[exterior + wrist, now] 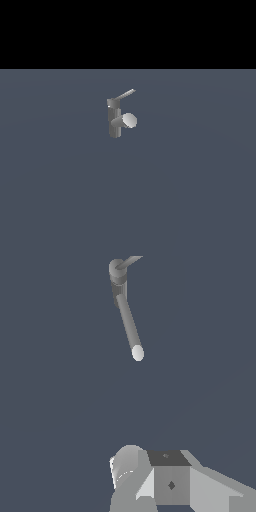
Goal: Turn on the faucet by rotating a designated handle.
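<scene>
Under everything, a flat slate-blue floor, with a black band beyond its far edge in the exterior view.

Near the middle of that floor, the faucet: a small grey upright cylinder, alone on the floor. From the faucet's side, a short thick spout, ending in a pale round face and turned toward the exterior view's right. From the faucet's top cap, the handle: a thin, flat, light-grey bar, slimmer than the spout, slanting up and out toward the exterior view's right, above the spout and apart from it.

In the wrist view, only blocky grey parts of the gripper, with a rounded grey drum just beside them. Well apart from the faucet, with bare floor between. No touch on faucet, spout or handle; nothing seen in its hold. Fingertips not made out, so no telling how wide the jaws stand. Out of sight altogether in the exterior view.
</scene>
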`<state>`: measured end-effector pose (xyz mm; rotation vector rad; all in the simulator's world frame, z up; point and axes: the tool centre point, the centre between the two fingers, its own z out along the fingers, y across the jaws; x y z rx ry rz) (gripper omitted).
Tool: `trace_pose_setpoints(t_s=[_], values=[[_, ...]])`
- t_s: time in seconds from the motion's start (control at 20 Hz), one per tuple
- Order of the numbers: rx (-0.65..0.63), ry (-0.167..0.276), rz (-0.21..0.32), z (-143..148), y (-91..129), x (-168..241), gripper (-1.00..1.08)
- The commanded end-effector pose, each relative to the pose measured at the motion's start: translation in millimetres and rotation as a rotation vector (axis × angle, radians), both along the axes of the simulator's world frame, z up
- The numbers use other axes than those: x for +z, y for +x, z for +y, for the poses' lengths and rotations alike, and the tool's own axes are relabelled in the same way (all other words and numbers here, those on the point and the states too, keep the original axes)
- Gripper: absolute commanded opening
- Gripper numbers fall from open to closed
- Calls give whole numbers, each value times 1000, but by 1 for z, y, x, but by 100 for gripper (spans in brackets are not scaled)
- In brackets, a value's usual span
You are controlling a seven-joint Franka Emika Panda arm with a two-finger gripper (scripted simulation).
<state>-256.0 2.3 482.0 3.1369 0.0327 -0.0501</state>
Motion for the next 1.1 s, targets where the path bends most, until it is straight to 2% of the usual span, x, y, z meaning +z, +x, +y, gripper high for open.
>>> trace_pose_setpoints(t_s=[0.0,0.45,0.75,1.05], values=[[0,0,0,0,0,0,-100],[-22,45,-34,-8,4,5,-100],[-34,40,-32,-8,9,5,-100],[-87,31,-32,-9,28,6,-100]])
